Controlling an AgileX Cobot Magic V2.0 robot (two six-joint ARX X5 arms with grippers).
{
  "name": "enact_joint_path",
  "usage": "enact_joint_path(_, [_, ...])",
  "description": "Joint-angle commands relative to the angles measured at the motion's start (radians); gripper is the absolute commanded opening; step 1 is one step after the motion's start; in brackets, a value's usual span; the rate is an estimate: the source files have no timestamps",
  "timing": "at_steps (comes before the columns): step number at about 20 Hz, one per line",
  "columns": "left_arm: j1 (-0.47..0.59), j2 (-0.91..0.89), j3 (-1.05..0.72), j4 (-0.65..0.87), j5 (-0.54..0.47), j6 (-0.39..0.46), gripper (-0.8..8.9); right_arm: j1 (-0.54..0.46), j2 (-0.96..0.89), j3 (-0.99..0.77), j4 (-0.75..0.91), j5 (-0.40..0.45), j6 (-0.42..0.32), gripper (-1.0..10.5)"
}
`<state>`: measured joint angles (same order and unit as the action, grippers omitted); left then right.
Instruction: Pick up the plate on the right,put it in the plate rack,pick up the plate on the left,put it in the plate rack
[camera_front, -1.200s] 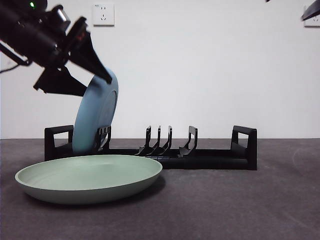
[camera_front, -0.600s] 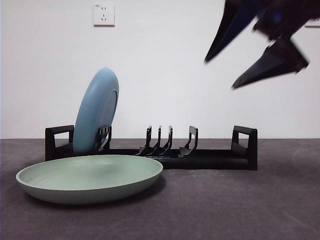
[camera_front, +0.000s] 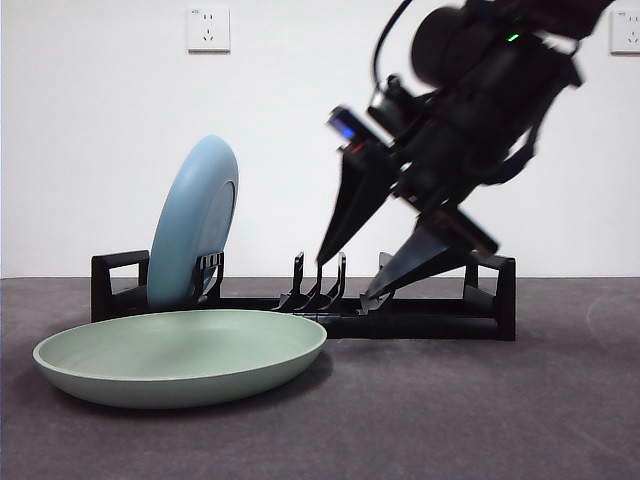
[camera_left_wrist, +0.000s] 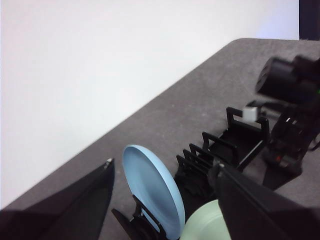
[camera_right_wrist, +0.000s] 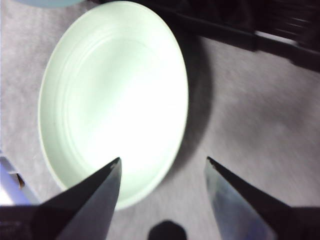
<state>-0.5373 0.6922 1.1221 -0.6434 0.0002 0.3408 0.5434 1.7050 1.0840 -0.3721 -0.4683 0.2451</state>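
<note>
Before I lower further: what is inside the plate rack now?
The plate rack holds one blue plate upright at one end. Other visible slots are empty; the right end effector hides part of the rack.

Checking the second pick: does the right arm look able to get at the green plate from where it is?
Probably yes. The right gripper hangs over the green plate with jaws open, and nothing lies between them. The blue plate already stands in the plate rack, behind.

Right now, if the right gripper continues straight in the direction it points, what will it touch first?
Probably the green plate: the right gripper, jaws open, points down at its near rim. In the front view it overlaps the plate rack, so depth is uncertain.
</note>
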Motion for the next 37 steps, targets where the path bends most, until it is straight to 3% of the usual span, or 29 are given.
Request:
enact_joint_path(1, [-0.039, 0.003, -0.001, -0.014, -0.034, 0.012, 3.28, 0.016, 0.07, 0.035, 0.005, 0.006, 0.011, 2.7])
enact_joint_path(6, [-0.1, 0.01, -0.001, -0.024, -0.1, 0.012, 3.15, 0.043, 0.161, 0.079, 0.007, 0.032, 0.016, 2.0])
enact_joint_path(15, [-0.121, 0.071, -0.001, -0.032, -0.104, 0.011, 3.15, 0.06, 0.219, 0.08, 0.016, 0.074, 0.027, 1.4])
enact_joint_path(17, [-0.133, 0.071, -0.001, -0.032, -0.104, 0.011, 3.15, 0.063, 0.22, 0.08, 0.018, 0.086, 0.027, -0.2])
enact_joint_path(20, [-0.154, 0.076, -0.001, -0.04, -0.103, 0.011, 3.15, 0.066, 0.21, 0.08, -0.005, 0.092, 0.047, -0.2])
enact_joint_path(22, [-0.177, 0.093, -0.001, -0.055, -0.099, 0.012, 3.15, 0.066, 0.183, 0.08, -0.051, 0.142, 0.052, -0.2])
enact_joint_path(30, [-0.407, 0.294, -0.001, -0.204, -0.121, 0.026, 3.1, 0.047, -0.02, 0.08, -0.223, 0.192, 0.039, -0.2])
enact_joint_path(37, [-0.681, 0.488, -0.001, -0.192, -0.348, 0.023, 3.1, -0.002, -0.118, 0.08, -0.322, 0.182, 0.025, -0.2])
